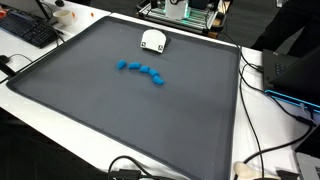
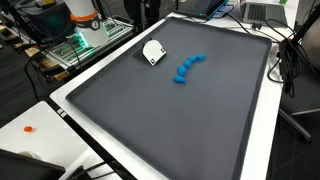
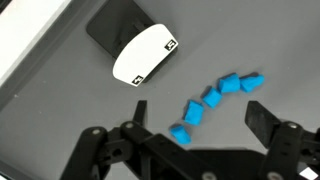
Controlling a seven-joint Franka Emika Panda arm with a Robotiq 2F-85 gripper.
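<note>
A curved row of several small blue blocks [image 3: 215, 95] lies on a dark grey mat [image 3: 60, 120]. It shows in both exterior views [image 1: 140, 70] [image 2: 188, 68]. A white rounded object on a black base [image 3: 145, 52] sits beyond the blocks, near the mat's edge [image 1: 152, 40] [image 2: 153, 51]. My gripper [image 3: 195, 112] shows in the wrist view and at the top edge of the second exterior view. It is open and empty above the mat, its two black fingers either side of the near end of the blue row without touching it.
The mat [image 1: 120, 120] [image 2: 180, 120] covers a white table. A keyboard [image 1: 25, 30] and cables [image 1: 270, 80] lie off the mat. A laptop [image 2: 262, 12] stands at the far edge. A small orange item [image 2: 29, 128] lies on the white border.
</note>
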